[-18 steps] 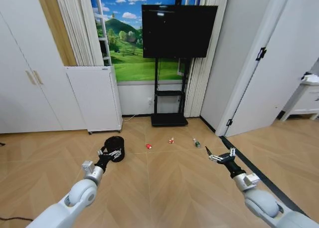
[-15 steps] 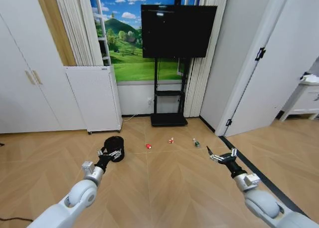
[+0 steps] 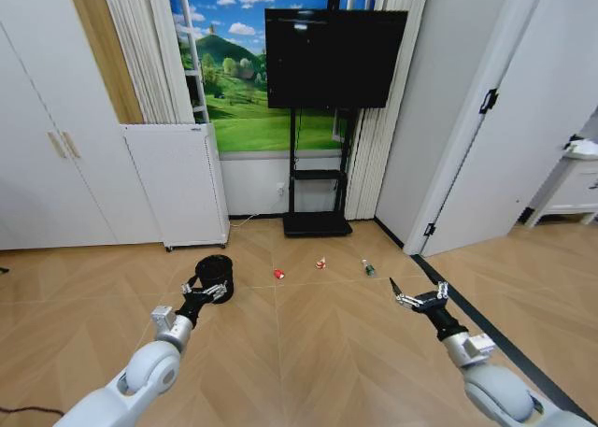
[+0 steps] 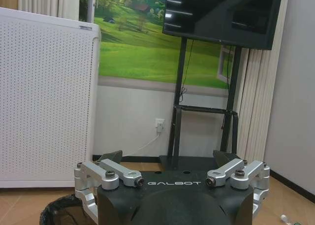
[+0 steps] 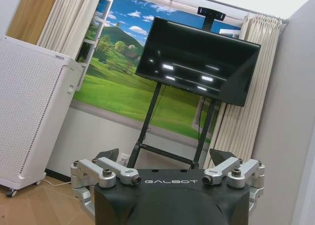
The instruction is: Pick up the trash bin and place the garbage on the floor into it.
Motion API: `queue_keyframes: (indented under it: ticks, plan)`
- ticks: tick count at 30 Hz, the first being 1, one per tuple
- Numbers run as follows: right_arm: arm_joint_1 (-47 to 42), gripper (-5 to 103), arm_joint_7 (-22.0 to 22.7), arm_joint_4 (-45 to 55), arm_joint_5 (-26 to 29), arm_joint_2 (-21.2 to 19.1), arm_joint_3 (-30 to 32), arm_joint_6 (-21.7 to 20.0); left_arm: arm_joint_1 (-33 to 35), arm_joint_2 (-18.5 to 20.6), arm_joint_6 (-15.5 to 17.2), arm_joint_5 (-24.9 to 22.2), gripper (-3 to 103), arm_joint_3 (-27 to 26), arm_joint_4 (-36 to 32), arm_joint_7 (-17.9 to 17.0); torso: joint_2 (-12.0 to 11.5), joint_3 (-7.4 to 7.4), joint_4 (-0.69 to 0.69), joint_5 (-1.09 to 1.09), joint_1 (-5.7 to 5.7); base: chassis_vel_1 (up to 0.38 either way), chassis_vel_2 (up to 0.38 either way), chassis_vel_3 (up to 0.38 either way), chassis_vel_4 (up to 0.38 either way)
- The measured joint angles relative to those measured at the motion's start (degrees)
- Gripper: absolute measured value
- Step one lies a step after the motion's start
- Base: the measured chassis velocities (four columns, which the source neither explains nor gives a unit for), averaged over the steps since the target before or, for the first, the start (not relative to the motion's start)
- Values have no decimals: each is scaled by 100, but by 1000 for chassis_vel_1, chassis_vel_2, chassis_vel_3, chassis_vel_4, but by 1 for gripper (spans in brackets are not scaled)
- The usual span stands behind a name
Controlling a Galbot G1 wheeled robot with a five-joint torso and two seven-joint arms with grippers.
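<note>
Bare floor (image 3: 308, 343) around garbage (image 3: 278, 274); trash bin (image 3: 214, 270) just left.

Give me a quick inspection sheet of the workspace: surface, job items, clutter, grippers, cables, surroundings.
Surface: tan herringbone wood floor, bare around the items.
Job's things: black bin upright on the floor; red-and-white wrapper, second wrapper and small bottle lying in a row to the right of it, none in the bin.
Clutter: nothing seen.
Grippers: left gripper open, just short of the bin; right gripper open, empty, held above the floor short of the bottle.
Cables: white cord along the wall behind the cabinet; dark cable at the floor's near left edge.
Surroundings: white perforated cabinet, TV on stand, landscape mural, curtains, open door on the right.
</note>
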Motion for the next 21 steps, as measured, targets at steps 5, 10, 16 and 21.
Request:
queue_keyframes:
  ticks: [5, 10, 16, 21]
  plan:
    - [-107, 100, 49, 30, -24, 21, 130, -135, 4, -8, -33, 0, 100, -16, 1, -77, 0, 0, 0, 0, 0, 0, 0, 0, 0]
    - [-51, 100, 154, 29, -76, 73, 150, -220, 22, -7, -14, 126, 100, -31, 0, -143, 0, 0, 0, -1, 0, 0, 0, 0, 0]
    - [37, 100, 263, -50, -355, 216, 72, -146, 53, -36, 52, 223, 100, -24, 35, -201, 0, 0, 0, -1, 0, 0, 0, 0, 0]
    - [28, 100, 207, -96, -496, 277, 71, -55, 62, -66, 60, 236, 100, 5, 68, -204, 0, 0, 0, 0, 0, 0, 0, 0, 0]
